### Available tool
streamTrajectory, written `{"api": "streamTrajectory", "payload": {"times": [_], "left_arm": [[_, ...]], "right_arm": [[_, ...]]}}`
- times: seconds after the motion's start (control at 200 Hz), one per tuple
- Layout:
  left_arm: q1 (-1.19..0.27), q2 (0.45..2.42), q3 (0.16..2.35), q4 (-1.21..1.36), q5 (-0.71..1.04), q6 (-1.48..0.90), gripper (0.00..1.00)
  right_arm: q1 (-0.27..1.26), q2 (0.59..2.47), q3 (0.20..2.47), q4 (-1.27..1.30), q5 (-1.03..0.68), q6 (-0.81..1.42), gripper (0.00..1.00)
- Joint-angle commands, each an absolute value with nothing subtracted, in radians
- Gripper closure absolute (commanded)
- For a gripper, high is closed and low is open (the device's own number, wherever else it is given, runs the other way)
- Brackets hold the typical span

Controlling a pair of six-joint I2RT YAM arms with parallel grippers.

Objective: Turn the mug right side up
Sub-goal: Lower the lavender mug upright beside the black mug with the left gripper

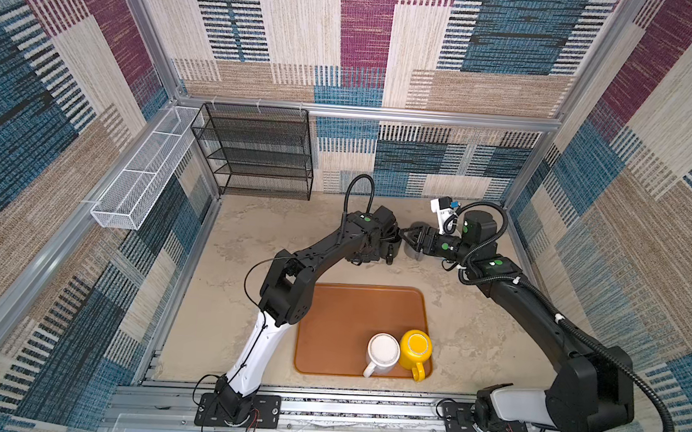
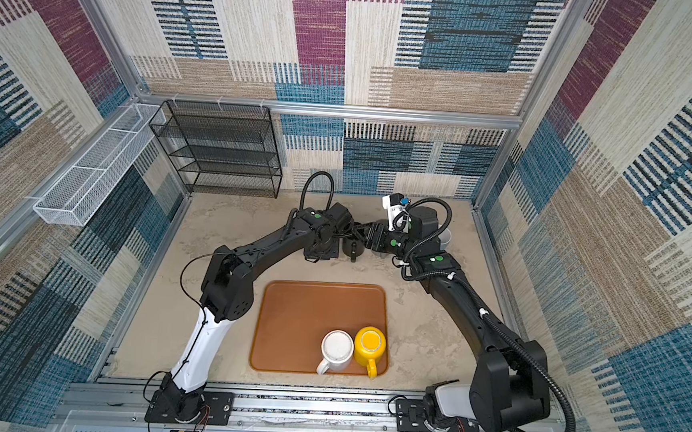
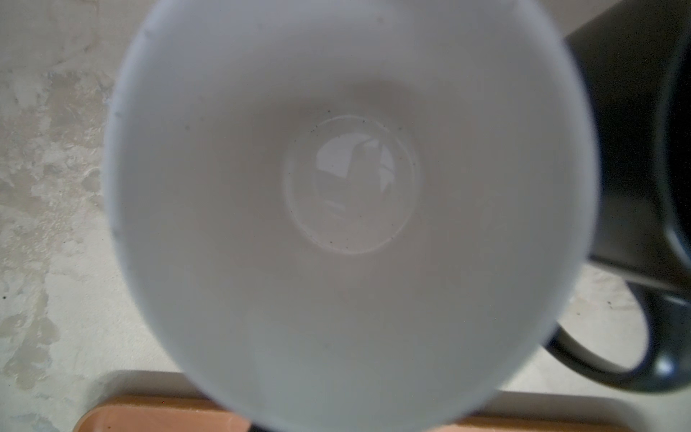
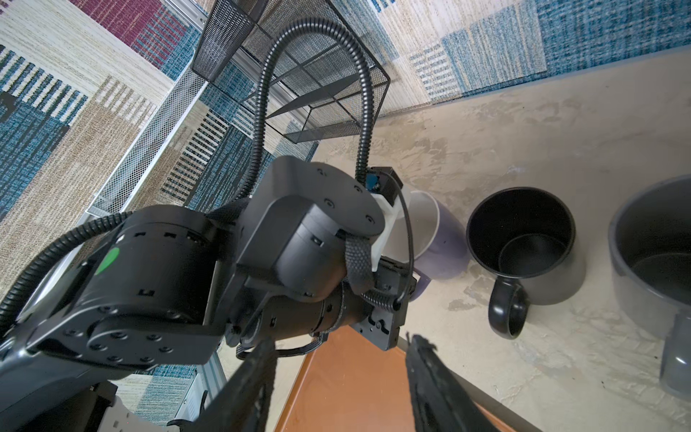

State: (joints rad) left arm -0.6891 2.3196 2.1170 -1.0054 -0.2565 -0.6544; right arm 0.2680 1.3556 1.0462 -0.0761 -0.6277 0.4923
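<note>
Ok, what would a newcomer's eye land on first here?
Both arms meet at the table's back, the left one holding a lavender mug beside an upright black mug. Up front, a white mug and a yellow mug sit bottom-up on the orange tray.

- Left arm (image 1: 316,252) rises from its base at the near rail, elbow bent high, forearm reaching away and inward.
- Left wrist (image 1: 370,227) is turned downward.
- Left gripper (image 4: 405,286) sits below that wrist, closed on the tilted lavender mug (image 4: 430,239); its fingertips are hidden.
- Right arm (image 1: 533,313) runs from the near right base, with a long forearm angling inward.
- Right wrist (image 1: 450,246) lies roughly level, pointing toward the left wrist.
- Right gripper (image 4: 344,381) has its jaws parted with nothing between them, tips close to the left wrist in both top views.
</note>
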Motion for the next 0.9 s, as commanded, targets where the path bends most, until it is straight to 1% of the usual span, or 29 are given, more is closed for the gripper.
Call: {"api": "streamTrajectory", "payload": {"times": [0.0,0.316,0.481,0.726,0.897], "left_arm": [[-0.690,2.323,2.129,-0.999,-0.282,-0.642,1.00],[-0.689,2.344,2.153,-1.025,-0.283,-0.635,1.00],[-0.683,2.357,2.174,-1.041,-0.246,-0.624,1.00],[-0.680,2.362,2.180,-1.049,-0.242,-0.615,1.00],[-0.672,2.372,2.185,-1.049,-0.189,-0.610,1.00]], "right_arm": [[0.268,1.359,1.046,-0.061,-0.629,0.489,0.42],[0.267,1.365,1.047,-0.061,-0.632,0.489,0.42],[0.267,1.368,1.048,-0.061,-0.639,0.491,0.42],[0.266,1.368,1.046,-0.060,-0.641,0.491,0.42],[0.267,1.365,1.045,-0.060,-0.642,0.491,0.42]]}}
